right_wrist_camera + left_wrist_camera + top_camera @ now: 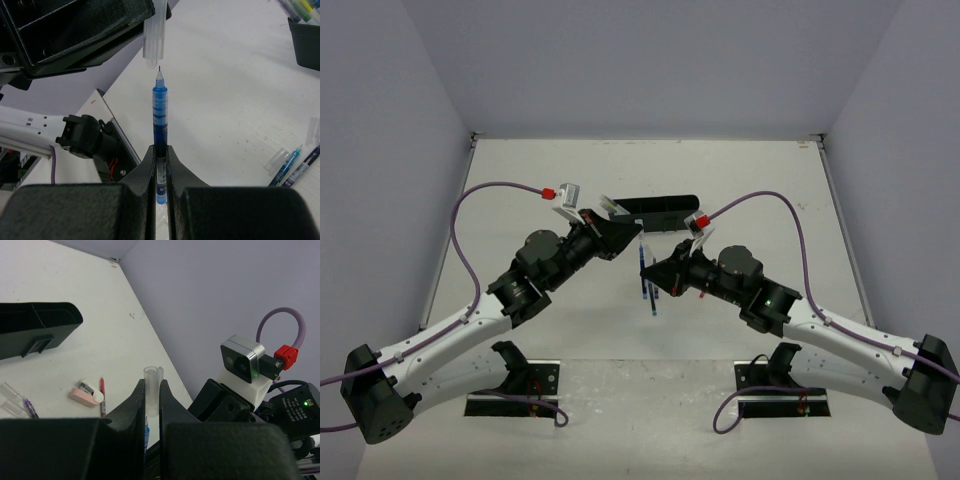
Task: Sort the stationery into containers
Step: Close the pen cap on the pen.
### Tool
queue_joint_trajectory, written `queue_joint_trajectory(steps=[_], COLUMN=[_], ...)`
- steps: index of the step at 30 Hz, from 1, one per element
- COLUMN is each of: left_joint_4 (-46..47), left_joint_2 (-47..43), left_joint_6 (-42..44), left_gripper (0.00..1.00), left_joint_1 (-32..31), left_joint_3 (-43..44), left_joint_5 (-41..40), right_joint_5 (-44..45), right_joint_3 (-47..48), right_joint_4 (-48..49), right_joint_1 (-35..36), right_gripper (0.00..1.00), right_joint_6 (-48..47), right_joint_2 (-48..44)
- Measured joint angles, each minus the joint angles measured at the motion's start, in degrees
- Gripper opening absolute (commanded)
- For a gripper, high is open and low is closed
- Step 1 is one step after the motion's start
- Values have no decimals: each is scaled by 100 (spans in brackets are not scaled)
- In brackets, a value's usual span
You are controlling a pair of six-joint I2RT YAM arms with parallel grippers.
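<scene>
right tool (pixel 160 150) pinches the blue pen (pixel 159 107) by its barrel, likely light and slippery; left tool (pixel 150 387) clamps a clear cap (pixel 153 374).

The white counter (pixel 750 190) carries a long black tray (pixel 657 211) lying crosswise toward its far side. Nearer in, a pinkish eraser (pixel 84 396) lies just beside a red pen (pixel 102 392), with clear caps (pixel 10 395) off to one side of them. Two loose pens (pixel 284 168) lie side by side near the middle. Two black base plates (pixel 490 405) sit at the near edge.
</scene>
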Motion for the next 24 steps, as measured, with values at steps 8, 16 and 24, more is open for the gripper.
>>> queue_joint_trajectory(steps=[8,16,24], left_joint_4=[45,95,107], left_joint_2=[2,56,180], left_joint_6=[3,28,47], left_gripper=[0,0,0], left_joint_1=[0,0,0], left_joint_3=[0,0,0], left_joint_5=[12,12,12], right_joint_5=[46,93,84], right_joint_3=[11,20,50], right_joint_4=[-40,-154,-214], right_joint_1=[0,0,0], right_gripper=[0,0,0], right_joint_6=[-10,-43,-48], right_joint_2=[-7,-20,-30])
